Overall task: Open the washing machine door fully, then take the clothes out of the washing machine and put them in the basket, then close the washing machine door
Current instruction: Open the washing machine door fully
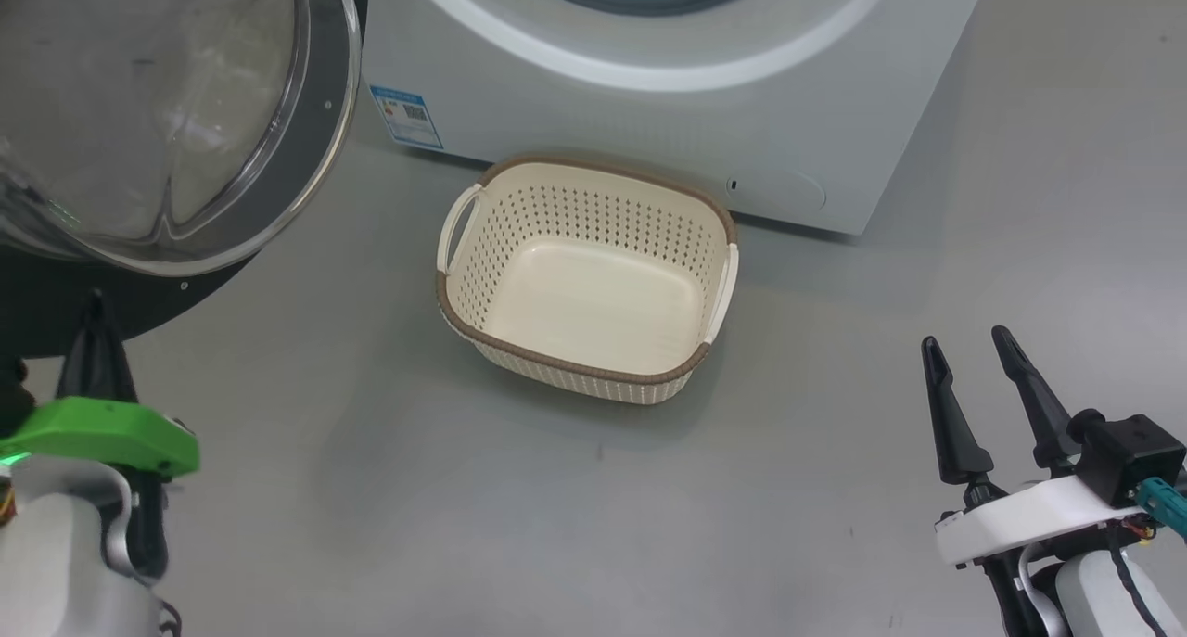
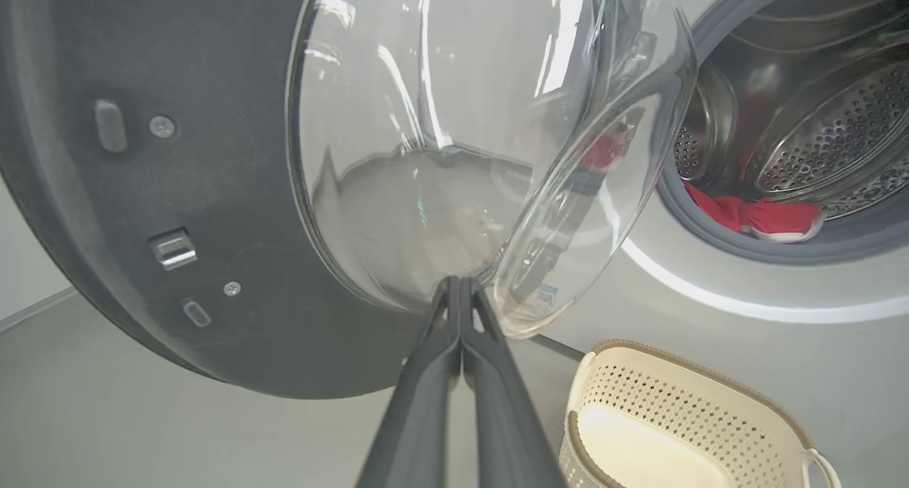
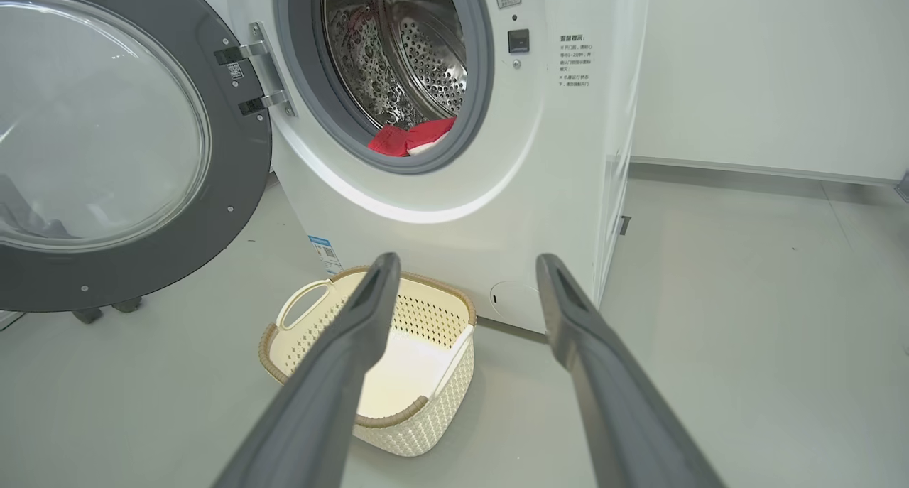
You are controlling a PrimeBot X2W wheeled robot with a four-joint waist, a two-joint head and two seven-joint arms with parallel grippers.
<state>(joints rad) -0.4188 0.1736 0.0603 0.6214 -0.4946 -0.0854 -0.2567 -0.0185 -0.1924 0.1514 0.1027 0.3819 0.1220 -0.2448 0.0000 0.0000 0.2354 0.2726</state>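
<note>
2 tools at work: the left tool (image 2: 460, 283) has its fingers pressed together, holding nothing, with its tips at the lower edge of the glass bowl of the washing machine door (image 2: 142, 190). It looks set to push, not grip, though I cannot tell if it touches. The door is swung out from its hinge at the left of the washing machine (image 1: 649, 127) mouth, so the opening is clear. The clothes (image 3: 419, 136) lie inside the washing machine at the drum's front lip, not yet taken out. The basket (image 1: 575, 164) sits on the floor just in front of the washing machine, below its mouth, probably to keep the carry short. The right tool (image 1: 969, 340) waits in front of the washing machine, fingers wide apart and holding nothing, likely ready for the reach.
</note>
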